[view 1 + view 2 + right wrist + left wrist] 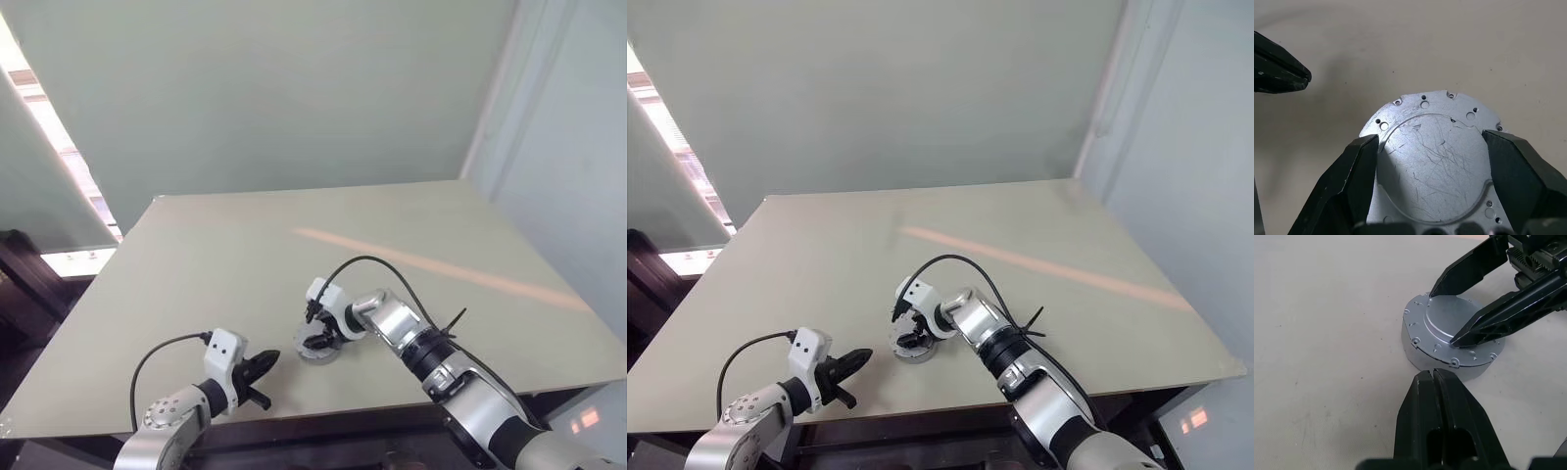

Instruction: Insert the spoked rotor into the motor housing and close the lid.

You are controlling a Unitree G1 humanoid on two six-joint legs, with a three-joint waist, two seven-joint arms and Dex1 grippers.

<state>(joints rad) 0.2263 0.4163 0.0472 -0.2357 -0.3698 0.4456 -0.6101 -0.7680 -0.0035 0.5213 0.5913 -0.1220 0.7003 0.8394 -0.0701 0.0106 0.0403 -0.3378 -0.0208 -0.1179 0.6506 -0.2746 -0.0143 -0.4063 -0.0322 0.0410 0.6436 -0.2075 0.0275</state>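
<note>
Inspecting the bench, I found the lid (1452,325) already seated flat on the motor housing (1418,355), the two forming one closed grey drum on the table (196,264), near its front edge & roughly mid-width. Lid rim sat flush w/ the housing wall all round the visible side; rim screw holes were visible, no fasteners could be confirmed. No gap seen between lid & housing from the left wrist view.

Spoked rotor was nowhere on the open tabletop; judged to be inside the closed assy, but that could not be verified w/ the lid on.

Right gripper (1430,161) stood directly over the drum, fingers spread wide, one tip (1474,330) resting on or just above the raised centre panel of the lid, the other at the far rim. Fingers straddled the lid top, not clamped round the housing wall. Whether they pressed down or merely touched: cannot tell.

Left gripper (1436,382) was fingers together, holding nothing, tips just beside the near wall of the housing, apart from it.

Assessment: insertion & lid placement appeared done. Remaining, at most: a final press to confirm seating, then withdrawal of the right arm. Risk was low; a sideways drag on release could shift the drum.
</note>
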